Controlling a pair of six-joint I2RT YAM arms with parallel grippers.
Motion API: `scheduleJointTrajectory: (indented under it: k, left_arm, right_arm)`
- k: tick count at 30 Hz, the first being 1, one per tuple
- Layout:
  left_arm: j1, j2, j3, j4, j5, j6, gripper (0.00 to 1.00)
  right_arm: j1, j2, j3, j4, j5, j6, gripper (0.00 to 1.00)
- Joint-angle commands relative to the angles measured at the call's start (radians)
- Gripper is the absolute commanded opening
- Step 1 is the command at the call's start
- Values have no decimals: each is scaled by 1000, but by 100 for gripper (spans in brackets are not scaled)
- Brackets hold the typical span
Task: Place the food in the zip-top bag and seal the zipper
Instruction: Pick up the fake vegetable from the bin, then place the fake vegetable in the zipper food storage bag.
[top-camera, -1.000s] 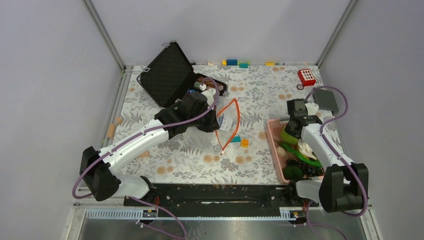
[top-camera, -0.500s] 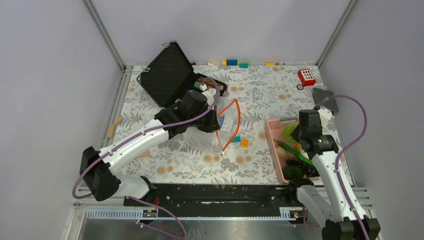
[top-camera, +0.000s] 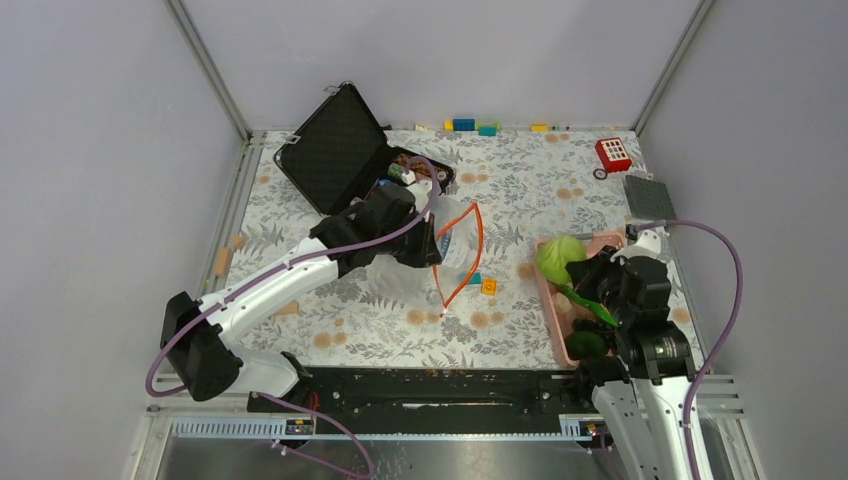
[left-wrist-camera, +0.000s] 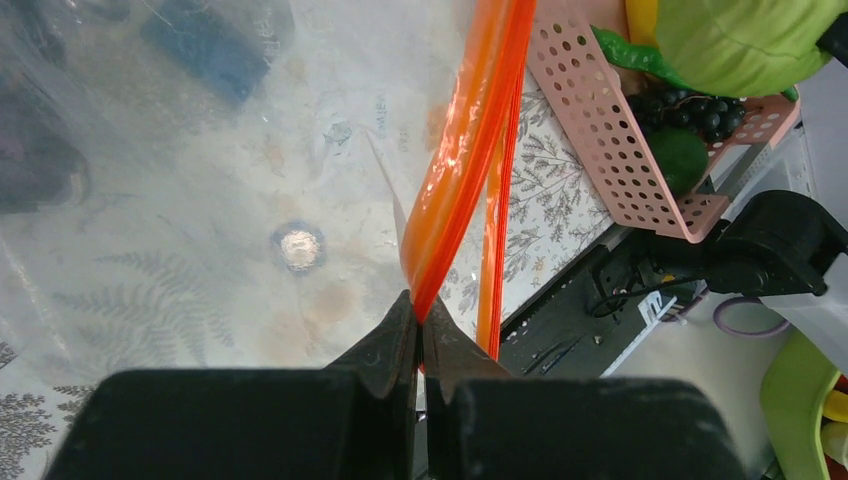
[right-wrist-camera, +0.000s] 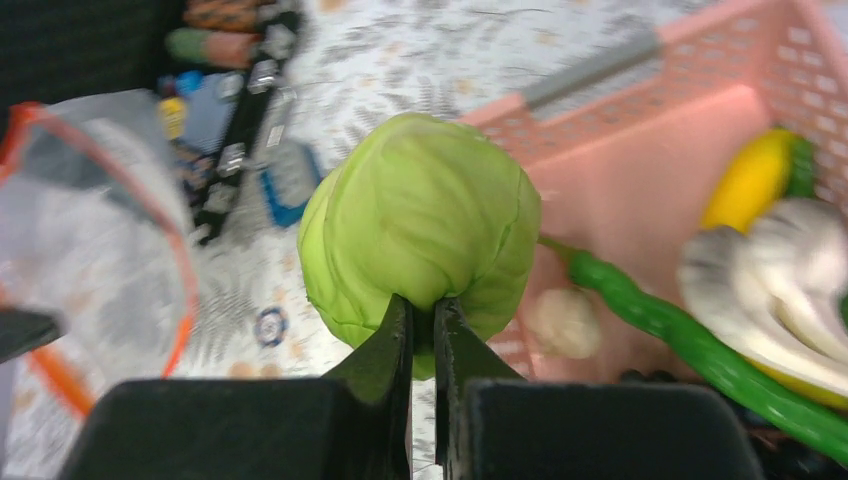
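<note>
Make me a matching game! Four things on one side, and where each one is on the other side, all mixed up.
Things:
1. cabbage
2. zipper
3. pink basket
4. black case

Places or states:
A. lid standing open
B. pinched in the left gripper
C. has a long green pod inside
D. gripped by the right gripper

Pairs: 1-D, 2-B, 3-C, 4-A

White links (top-camera: 270, 285), black joints (top-camera: 200, 362), purple cables (top-camera: 151, 375) on both arms.

bricks (top-camera: 489, 286) between zip-top bag (top-camera: 455, 245) and basket (top-camera: 548, 292)
</note>
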Motion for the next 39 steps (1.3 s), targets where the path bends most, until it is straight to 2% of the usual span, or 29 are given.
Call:
scheduleJointTrajectory:
  k: [1, 2, 5, 9, 11, 13, 17, 19, 22, 27, 33, 36, 39]
  left_arm:
    - [5, 1, 39, -2, 65, -26, 0]
    - [6, 0, 39, -4, 74, -28, 0]
    - [5, -2, 36, -10, 92, -28, 0]
    - [4, -10, 32, -9, 150, -29, 0]
    - [1, -19, 28, 0, 172, -29, 0]
    - [-4, -25, 27, 4, 185, -30, 0]
    - [-12, -60, 17, 4, 193, -39, 0]
    - [-16, -88, 2, 4, 194, -49, 0]
    - [-22, -154, -38, 5, 196, -76, 0]
    - [-37, -255, -97, -13, 230, -111, 0]
    - [-75, -335, -143, -9, 206, -148, 0]
    - [-75, -334, -163, 3, 196, -165, 0]
    - [-75, -328, -174, 27, 182, -181, 0]
  right_arm:
    - [-5, -47, -21, 202, -385, -47, 0]
    - [-5, -46, -31, 249, -518, -31, 0]
    - [-3, -9, -41, 405, -783, 43, 0]
    - [23, 35, -51, 545, -848, 116, 0]
    - [65, 68, -49, 585, -832, 131, 0]
    - [162, 111, -37, 599, -782, 116, 0]
    - [327, 224, 23, 503, -610, 27, 0]
    - [357, 271, 37, 466, -535, 19, 0]
    - [394, 331, 51, 431, -500, 6, 0]
    - [527, 387, 123, 377, -374, -34, 0]
    - [643, 468, 218, 350, -233, 18, 0]
    - [681, 519, 240, 374, -203, 68, 7]
    - [713, 566, 245, 393, -202, 91, 20]
